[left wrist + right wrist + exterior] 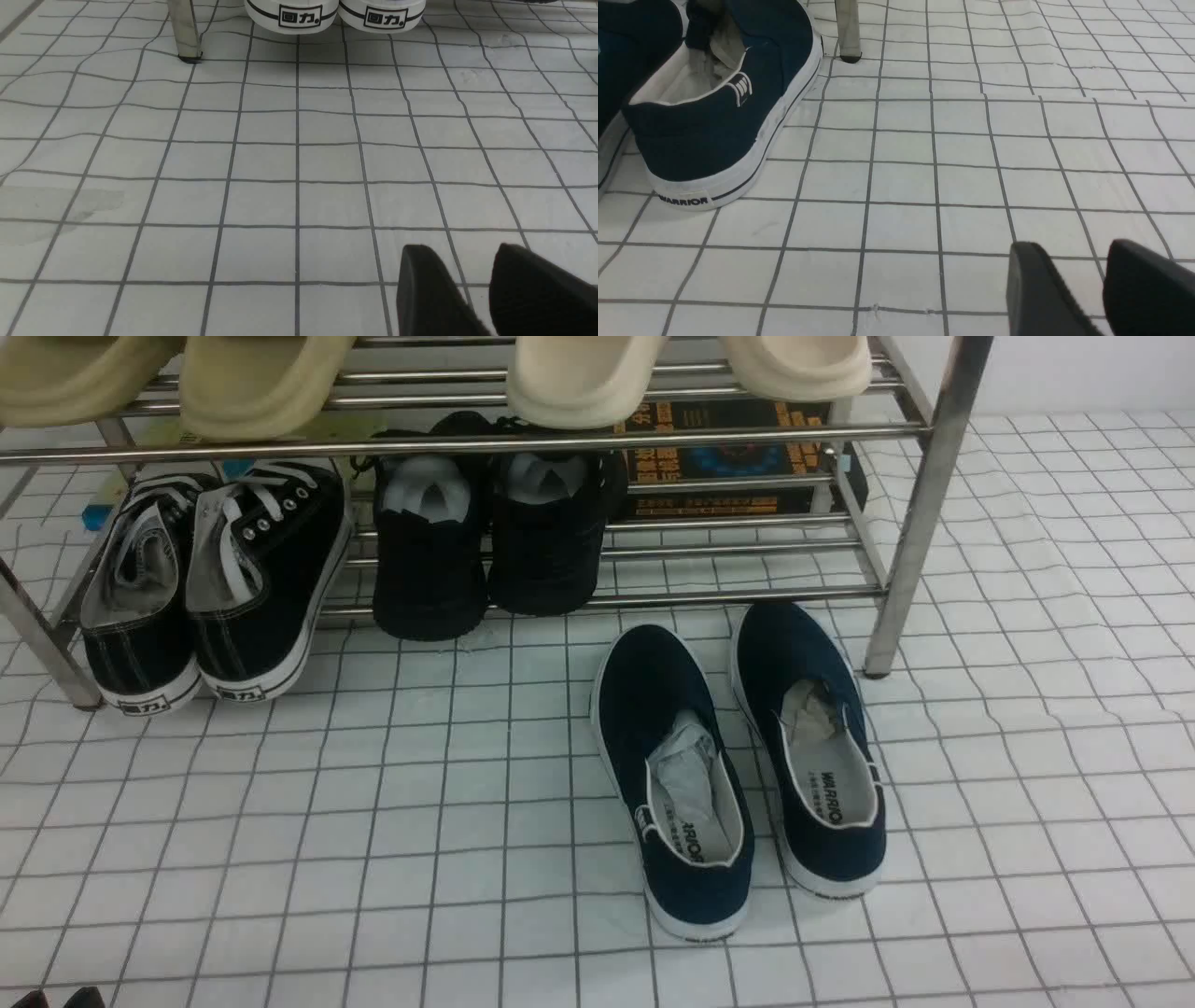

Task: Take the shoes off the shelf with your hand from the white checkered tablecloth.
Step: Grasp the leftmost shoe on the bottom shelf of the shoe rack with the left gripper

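The shoes, a pair of black canvas sneakers with white laces [266, 579] [140, 607], sit at the left end of the steel shelf's [924, 513] lower tier, heels toward me. Their white heels [292, 14] show at the far edge of the left wrist view, beside a shelf leg [184, 28]. My left gripper [460, 261] is open and empty, low over the white checkered tablecloth [373, 849], well short of the sneakers; its tips just show in the front view [56, 1001]. My right gripper [1069, 256] is open and empty over the cloth.
All-black shoes stuffed with paper [429, 560] stand on the lower tier beside the sneakers. Navy slip-ons [681, 775] [714, 116] lie on the cloth before the shelf's right leg [847, 28]. Beige slippers [261, 373] rest on the upper tier; a dark box [728, 457] sits behind.
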